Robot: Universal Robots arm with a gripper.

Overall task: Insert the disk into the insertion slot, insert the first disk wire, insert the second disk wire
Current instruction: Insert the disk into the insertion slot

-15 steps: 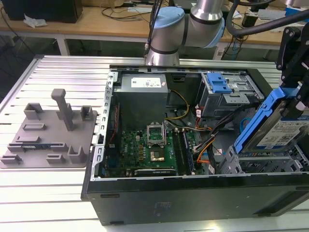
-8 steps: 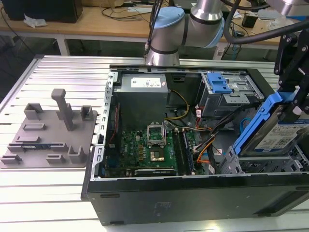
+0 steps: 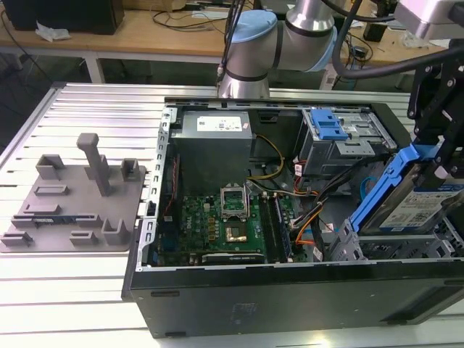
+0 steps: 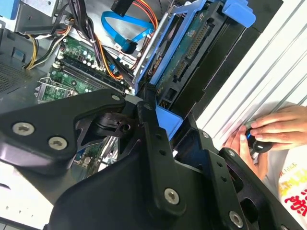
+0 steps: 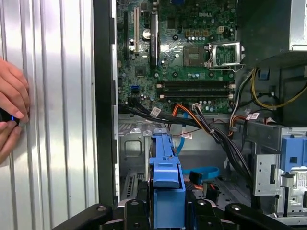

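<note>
While the ribbed metal surface (image 3: 72,304) carries everything, the open computer case (image 3: 290,308) takes up most of it, lying on its side with the arm (image 3: 254,43) reaching in from behind. A grey fixture plate (image 3: 72,203) lies just beside the case at the exterior view's left. Inside, the green motherboard (image 3: 217,225) lies flat, and a taller drive cage with a blue latch (image 3: 330,130) stands toward the far corner.

At the exterior view's right, the disk (image 3: 417,210) hangs tilted. Its lower end dips toward the insertion slot (image 3: 348,246) and its upper end is raised, so it looks not yet seated. The claw (image 3: 438,167) is clamped on the disk, its fingers (image 5: 129,211) pressing the blue caddy (image 5: 165,182) from both sides.

The disk is likely dense, rigid and shock-sensitive. The second wrist view shows its bare circuit board and connector facing out, so the caddy's plastic side rails are the safe hold. They may flex or slip, being smooth.

A blue flat cable (image 5: 204,172) lies loose near the bay. A person's hand (image 4: 273,129) rests outside the case on a small dark object.
</note>
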